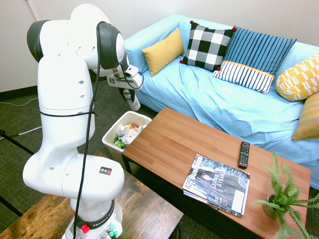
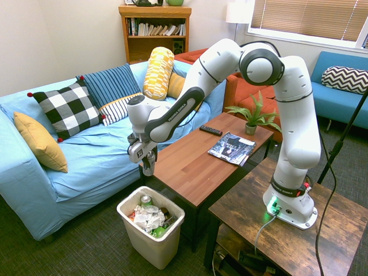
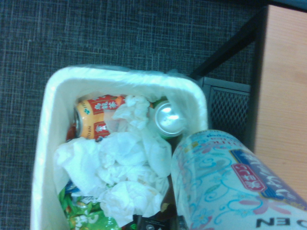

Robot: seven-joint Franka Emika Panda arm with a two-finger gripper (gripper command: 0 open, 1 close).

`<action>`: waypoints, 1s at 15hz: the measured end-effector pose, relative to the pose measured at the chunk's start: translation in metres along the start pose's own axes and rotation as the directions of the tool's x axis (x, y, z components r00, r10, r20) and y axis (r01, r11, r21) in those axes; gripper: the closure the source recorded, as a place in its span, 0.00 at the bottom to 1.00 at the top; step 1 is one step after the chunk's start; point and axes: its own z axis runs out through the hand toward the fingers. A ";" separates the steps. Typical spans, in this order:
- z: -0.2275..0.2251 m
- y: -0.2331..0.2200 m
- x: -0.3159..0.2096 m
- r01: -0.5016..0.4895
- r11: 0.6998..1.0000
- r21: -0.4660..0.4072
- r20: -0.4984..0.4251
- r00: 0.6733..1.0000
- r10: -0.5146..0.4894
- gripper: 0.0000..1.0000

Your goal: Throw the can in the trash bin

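Slim metal can (image 2: 148,166) hangs above rounded plastic trash bin (image 2: 150,244).

Glossy metal can (image 3: 230,187), matt plastic bin (image 3: 45,139)

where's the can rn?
The can is held in the pincer, hanging above the trash bin, between the blue sofa and the end of the coffee table. In the wrist view it looms over the bin's rubbish.

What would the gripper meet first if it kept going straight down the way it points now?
Probably the rubbish in the trash bin. The gripper points down, holding the can above the bin's opening, so the can's lower end would likely touch the crumpled white paper first; depth is unclear.
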 end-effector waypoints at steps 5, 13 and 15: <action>0.054 -0.034 -0.027 0.025 0.998 -0.060 0.000 1.000 -0.025 1.00; 0.073 -0.049 -0.025 0.014 0.995 -0.097 -0.017 1.000 -0.016 0.00; 0.074 -0.050 -0.029 0.011 0.995 -0.103 -0.019 1.000 -0.013 0.00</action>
